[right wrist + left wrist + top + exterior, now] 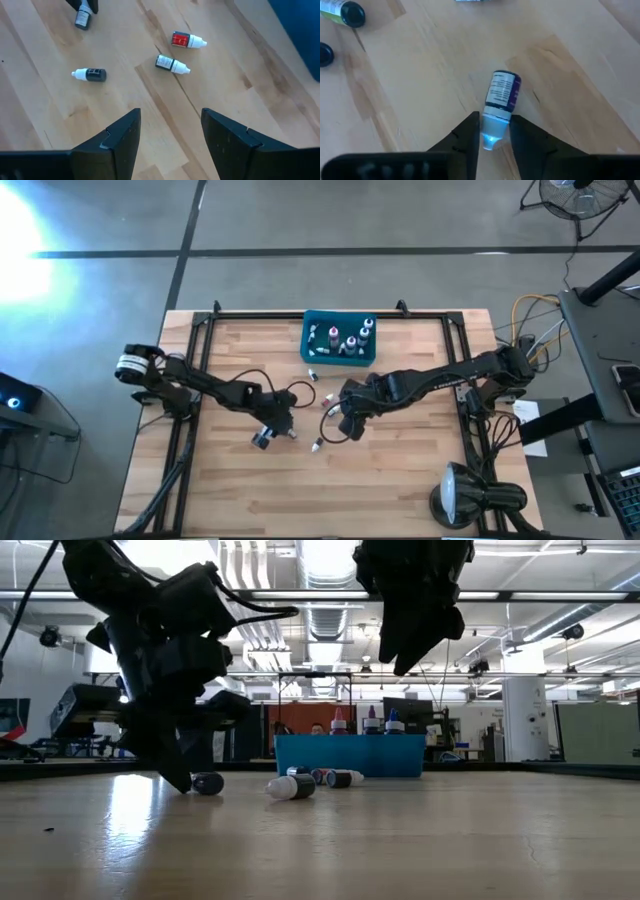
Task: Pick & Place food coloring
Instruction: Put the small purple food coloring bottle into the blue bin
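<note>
While right pincer point(170, 140) gapes, left pincer point(494, 131) straddles bottle point(501, 94).

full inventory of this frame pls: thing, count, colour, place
teal bin: one, at the table's far edge, centre
bottles in bin: about eight, larger ones upright with coloured tips, small ones mostly lying with white caps, red and dark bodies
loose bottles: at least four lying on the wood between bin and arms, red or dark bodies
purple-label bottle: one, lying flat, white cap between the left tool's fingers
table: one, light wood
left tool: low at the table, around that cap
right tool: open, raised above the table, empty
</note>
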You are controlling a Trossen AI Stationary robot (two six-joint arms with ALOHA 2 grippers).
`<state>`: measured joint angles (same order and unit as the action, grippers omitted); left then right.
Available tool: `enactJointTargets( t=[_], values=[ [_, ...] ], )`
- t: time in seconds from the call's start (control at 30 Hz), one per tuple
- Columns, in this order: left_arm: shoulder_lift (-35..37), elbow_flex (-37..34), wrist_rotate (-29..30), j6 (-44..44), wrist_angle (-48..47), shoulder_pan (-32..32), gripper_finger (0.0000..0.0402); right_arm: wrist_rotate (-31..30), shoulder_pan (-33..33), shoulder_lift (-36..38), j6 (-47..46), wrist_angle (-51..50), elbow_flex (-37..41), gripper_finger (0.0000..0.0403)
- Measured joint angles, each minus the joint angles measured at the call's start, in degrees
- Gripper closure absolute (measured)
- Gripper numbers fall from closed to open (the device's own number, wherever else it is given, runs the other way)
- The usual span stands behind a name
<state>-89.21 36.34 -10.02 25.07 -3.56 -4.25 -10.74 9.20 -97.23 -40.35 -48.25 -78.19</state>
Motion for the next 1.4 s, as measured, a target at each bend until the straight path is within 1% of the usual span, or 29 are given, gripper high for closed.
enactJointTargets(
  t=[0.1,0.23,0.33,0.5,0.6,0.67,0.77,0.87,0.93,1.03,1.17,1.27,1.33,1.4],
  values=[
    [0.2,0.0,2.4,0.1,-0.4,-0.1,0.0335,-2.0,0.0,0.0,-0.6,0.0,0.0,0.0202],
    [1.3,0.0,3.9,-0.8,-2.3,0.4,0.0359,-7.4,0.0,1.6,-1.3,-0.2,0.0,0.0212],
    [2.1,0.6,5.0,-1.2,-4.5,0.9,0.0373,-11.4,-0.1,3.5,-1.7,-2.3,0.0,0.0225],
    [2.5,4.8,11.5,-0.5,-9.7,3.5,0.0378,-19.3,-0.2,8.0,-4.4,-6.4,0.0,0.0245],
    [3.0,8.9,15.1,0.2,-10.9,7.2,0.0378,-22.6,-0.8,11.3,-7.2,-9.7,0.0,0.0254],
    [3.1,12.3,15.4,0.4,-11.9,10.8,0.0378,-24.4,-1.0,13.6,-8.9,-11.5,0.0,0.0258],
    [3.1,19.1,13.9,0.4,-13.3,16.8,0.0379,-27.9,-1.0,17.0,-11.0,-13.7,0.0,0.0264],
    [2.5,25.6,11.6,0.6,-14.1,22.9,0.0379,-29.8,-1.0,19.7,-12.4,-14.9,0.4,0.0266],
    [1.1,29.5,10.4,-0.3,-15.2,26.4,0.0379,-30.7,-1.0,21.1,-12.5,-15.1,1.1,0.0266],
    [-2.8,35.0,9.9,-4.6,-17.6,30.7,0.0376,-32.2,-1.0,22.5,-12.1,-15.0,2.3,0.0264],
    [-10.1,42.4,9.9,-8.8,-21.2,33.3,0.0358,-32.8,-1.0,23.0,-12.0,-15.2,4.1,0.0259],
    [-15.9,48.2,9.6,-11.1,-23.1,33.3,0.0333,-32.8,-1.0,22.8,-12.0,-15.0,5.1,0.0256],
    [-19.3,52.0,9.9,-11.7,-26.5,33.3,0.031,-32.5,-1.0,22.8,-12.3,-14.8,5.9,0.0255],
    [-21.7,55.3,13.2,-11.2,-30.1,33.3,0.0285,-32.2,-1.0,22.9,-13.5,-14.8,6.8,0.0254]
  ],
)
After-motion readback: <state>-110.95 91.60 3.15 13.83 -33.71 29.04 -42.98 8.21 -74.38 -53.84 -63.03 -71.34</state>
